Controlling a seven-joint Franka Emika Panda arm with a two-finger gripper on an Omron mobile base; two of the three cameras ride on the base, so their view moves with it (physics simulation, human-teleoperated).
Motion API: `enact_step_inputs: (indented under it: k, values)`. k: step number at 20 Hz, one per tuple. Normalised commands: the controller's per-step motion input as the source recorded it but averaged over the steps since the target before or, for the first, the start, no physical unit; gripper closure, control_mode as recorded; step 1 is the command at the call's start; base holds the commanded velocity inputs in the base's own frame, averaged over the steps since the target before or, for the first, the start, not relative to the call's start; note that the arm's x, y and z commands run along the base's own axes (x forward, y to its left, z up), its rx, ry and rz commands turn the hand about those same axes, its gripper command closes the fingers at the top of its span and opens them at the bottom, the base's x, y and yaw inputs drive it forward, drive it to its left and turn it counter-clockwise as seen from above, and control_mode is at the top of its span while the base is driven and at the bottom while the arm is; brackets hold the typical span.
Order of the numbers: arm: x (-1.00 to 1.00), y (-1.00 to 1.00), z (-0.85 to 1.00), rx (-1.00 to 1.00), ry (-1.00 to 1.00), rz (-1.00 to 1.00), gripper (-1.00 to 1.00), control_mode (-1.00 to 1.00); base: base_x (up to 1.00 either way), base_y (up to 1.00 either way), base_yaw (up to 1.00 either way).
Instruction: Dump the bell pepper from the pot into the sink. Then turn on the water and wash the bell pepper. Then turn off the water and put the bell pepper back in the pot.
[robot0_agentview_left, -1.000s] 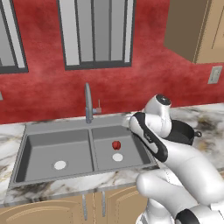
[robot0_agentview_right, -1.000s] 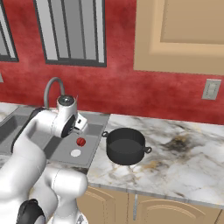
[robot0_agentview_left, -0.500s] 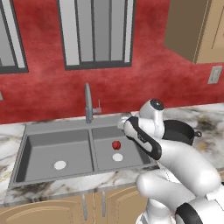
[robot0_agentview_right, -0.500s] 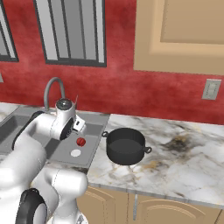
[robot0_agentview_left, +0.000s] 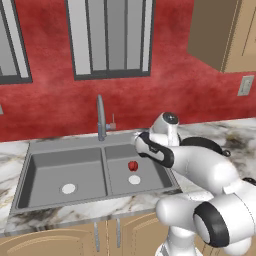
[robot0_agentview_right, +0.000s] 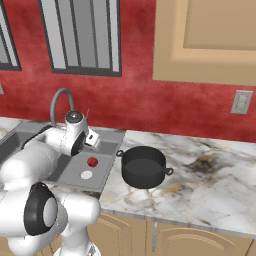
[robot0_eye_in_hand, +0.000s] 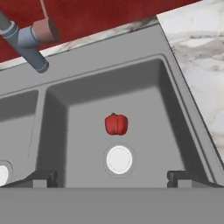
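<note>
Swinging left across the last second, my arm now reaches over the right basin of the sink (robot0_agentview_left: 45, 172), my gripper (robot0_eye_in_hand: 113, 177) hanging above it with its jaws spread wide and holding nothing. From the hand view, the bell pepper (robot0_eye_in_hand: 116, 124) lies straight ahead and below me, on the basin floor just beyond the pale drain (robot0_eye_in_hand: 119, 159), roughly centred between my fingertips (robot0_eye_in_hand: 44, 178). It looks roundish, so I judge no long axis needs matching. The pot (robot0_agentview_right: 143, 166) stands empty on the marble counter (robot0_agentview_right: 210, 190) just right of the sink, well clear of my path. The faucet (robot0_agentview_left: 101, 117) rises behind the divider between the basins, its spout (robot0_eye_in_hand: 24, 41) up and left of the pepper in the hand view. Nothing stands between my claw and the pepper; the water, by my reading, comes next.
</note>
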Motion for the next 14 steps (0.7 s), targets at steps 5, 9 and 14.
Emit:
enact_step_inputs:
  k: [5,9,14]
  values:
    - [0.22,0.0,-0.26,-0.05,0.0,0.0,-1.0,-1.0,0.0,0.0,0.0]
    - [0.11,0.0,-0.32,-0.04,0.0,0.0,-1.0,-1.0,0.0,0.0,0.0]
    - [0.03,0.0,-0.38,-0.03,0.0,0.0,-1.0,-1.0,0.0,0.0,0.0]
